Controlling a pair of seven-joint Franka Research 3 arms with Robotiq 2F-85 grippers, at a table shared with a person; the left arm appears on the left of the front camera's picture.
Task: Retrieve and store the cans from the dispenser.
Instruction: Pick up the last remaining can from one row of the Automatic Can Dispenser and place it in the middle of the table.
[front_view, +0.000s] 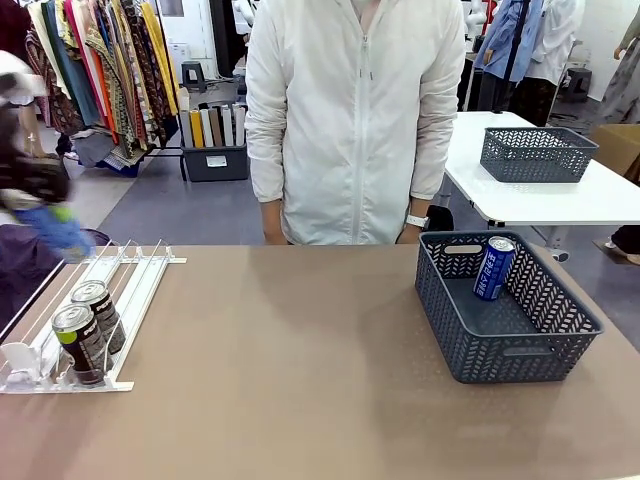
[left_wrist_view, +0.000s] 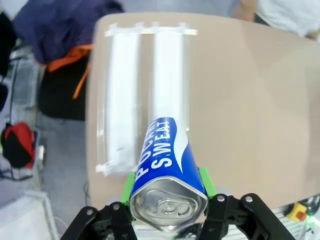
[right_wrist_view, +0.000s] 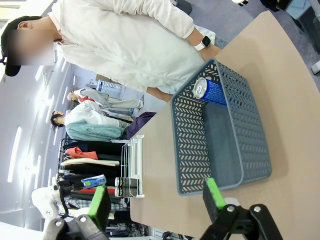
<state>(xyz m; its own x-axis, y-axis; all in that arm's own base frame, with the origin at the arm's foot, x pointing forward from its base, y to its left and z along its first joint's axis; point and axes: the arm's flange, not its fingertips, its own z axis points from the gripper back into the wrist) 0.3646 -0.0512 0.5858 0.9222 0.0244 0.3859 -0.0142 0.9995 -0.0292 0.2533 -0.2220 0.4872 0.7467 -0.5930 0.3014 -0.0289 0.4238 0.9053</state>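
Above the dispenser (left_wrist_view: 145, 90), the left pincer (left_wrist_view: 167, 184) is clamping a slick, likely dent-prone blue can (left_wrist_view: 165, 145) near its rim, the right pincer (right_wrist_view: 155, 192) gaping wide.

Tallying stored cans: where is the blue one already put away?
Front view, table's right: the blue can leans at the far end inside the grey basket.

Counter (front_view: 300, 380): smooth, matt brown, laminate-like.
Rack (front_view: 125, 285): white and clear plastic, glossy rails.
Blue can (left_wrist_view: 165, 155) in left tool (left_wrist_view: 168, 197): glossy printed wall, bare silver metal top with a brushed sheen.
Pads (left_wrist_view: 206, 181): matt green. Tool links: black, semi-gloss; plastic or metal, cannot tell.
Black cans (front_view: 80, 340): glossy wall, metal top.
Basket (front_view: 500, 350): dark grey plastic lattice, matt.
Person's jacket (front_view: 350, 130): thin white cloth, faint sheen.
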